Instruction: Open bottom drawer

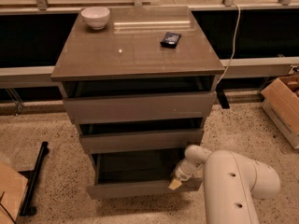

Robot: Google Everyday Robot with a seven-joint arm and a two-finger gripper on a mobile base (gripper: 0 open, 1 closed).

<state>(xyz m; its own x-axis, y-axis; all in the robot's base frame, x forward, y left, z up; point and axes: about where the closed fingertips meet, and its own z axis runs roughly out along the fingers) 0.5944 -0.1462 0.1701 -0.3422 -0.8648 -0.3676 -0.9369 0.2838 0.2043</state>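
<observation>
The bottom drawer (135, 189) is the lowest of three in a grey-brown cabinet. It is pulled out a good way, and its dark shallow inside (135, 166) shows behind the plain front. My gripper (176, 181) is at the right end of that drawer's front top edge, with a yellowish fingertip (174, 185) resting on it. My white arm (233, 185) reaches in from the lower right. The middle drawer (140, 141) and the top drawer (139, 107) are above it, each slightly out.
A white bowl (96, 17) and a dark small object (170, 39) lie on the cabinet top (135, 50). A cardboard box (285, 106) stands at the right, another box corner (9, 195) and a black bar (33, 181) on the floor at the left. A white cable (232, 41) hangs behind.
</observation>
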